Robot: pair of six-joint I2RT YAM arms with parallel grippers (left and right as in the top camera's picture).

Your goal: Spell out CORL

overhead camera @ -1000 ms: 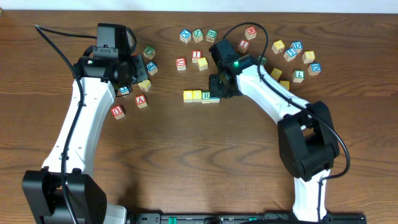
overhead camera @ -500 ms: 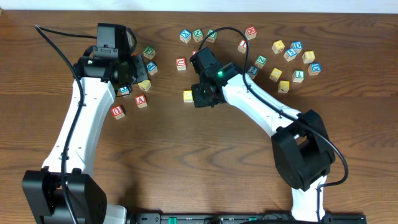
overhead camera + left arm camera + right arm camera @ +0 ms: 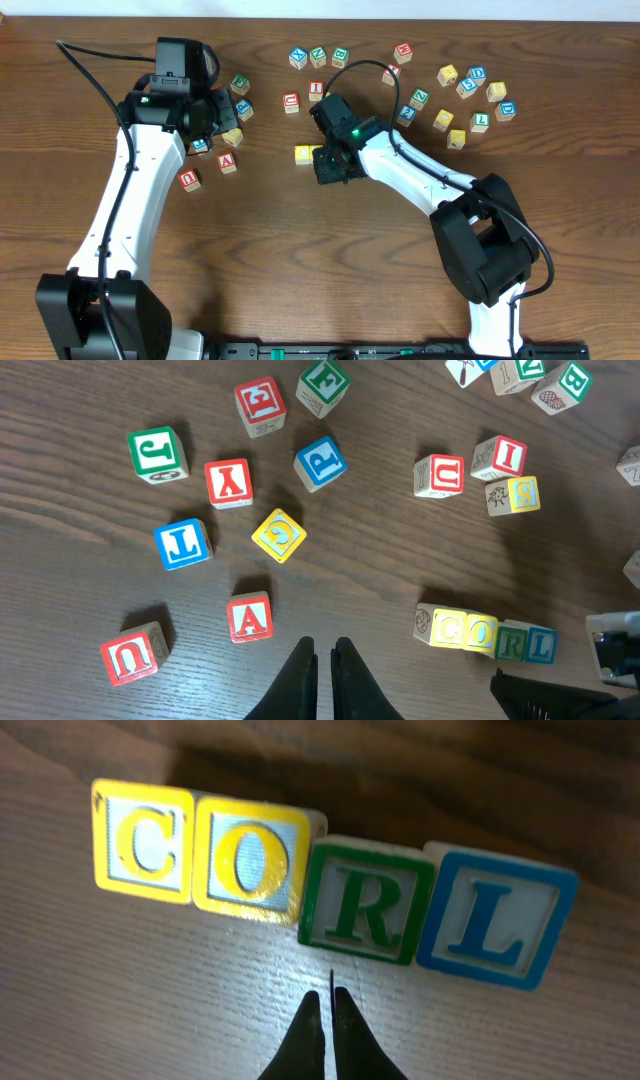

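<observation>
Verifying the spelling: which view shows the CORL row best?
Right wrist: the CORL row fills the frame, all four letters legible in order. Left wrist shows it small at lower right, still readable. Overhead, the right arm hides most of it; only the two yellow cubes show.

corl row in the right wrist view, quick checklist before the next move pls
1. yellow wooden C cube first in the row: ok
2. yellow wooden O cube second, right beside the C: ok
3. white wooden cube with green R third: ok
4. white wooden cube with blue L last, right beside the R: ok
5. right gripper shut, empty, tips just short of the R cube: ok
6. left gripper shut, empty, away from the row: ok
</observation>
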